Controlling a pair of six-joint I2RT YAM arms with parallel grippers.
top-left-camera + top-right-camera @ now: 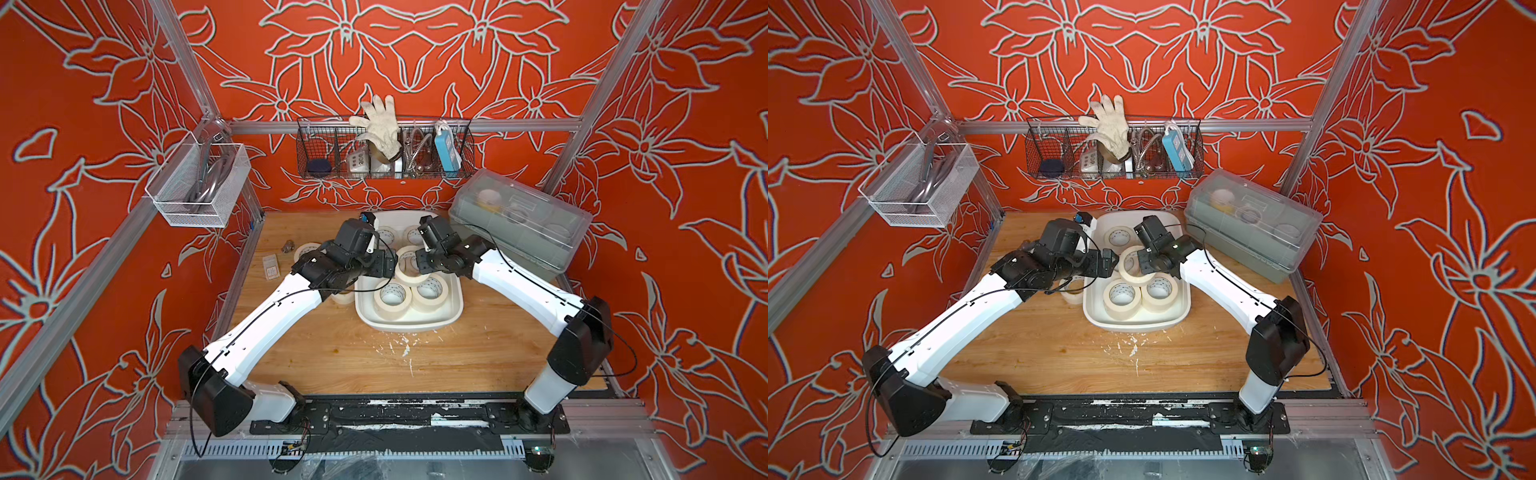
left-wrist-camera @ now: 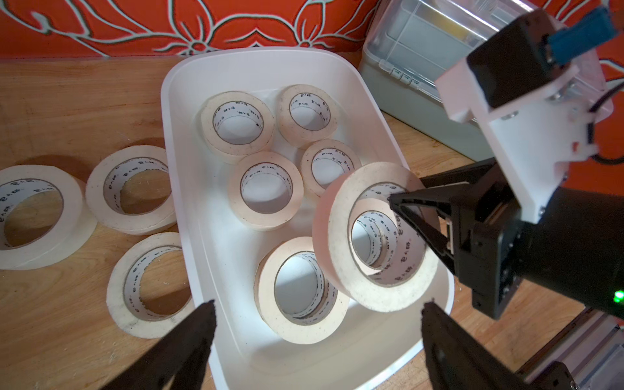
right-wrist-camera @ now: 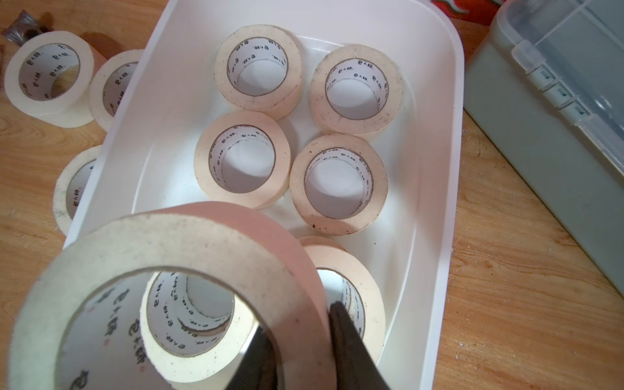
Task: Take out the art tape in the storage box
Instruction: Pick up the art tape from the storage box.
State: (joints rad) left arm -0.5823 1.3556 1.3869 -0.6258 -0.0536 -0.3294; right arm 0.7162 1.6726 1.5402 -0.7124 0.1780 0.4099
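Our right gripper (image 2: 405,190) pinches one art tape roll (image 2: 381,290) by its wall, tilted above the storage box (image 2: 179,141), so next we must hand it over to the left gripper; our left gripper (image 2: 319,304) hovers wide open, empty.

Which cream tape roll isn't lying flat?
The cream tape roll pinched in the right gripper, tilted above the white plastic tub; every other roll lies flat.

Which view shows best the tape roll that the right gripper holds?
The left wrist view: almost the whole lifted roll shows, tilted above the storage box, the right gripper shut on its wall. The right wrist view crops it at close range; in both top views it is small, partly behind that gripper.
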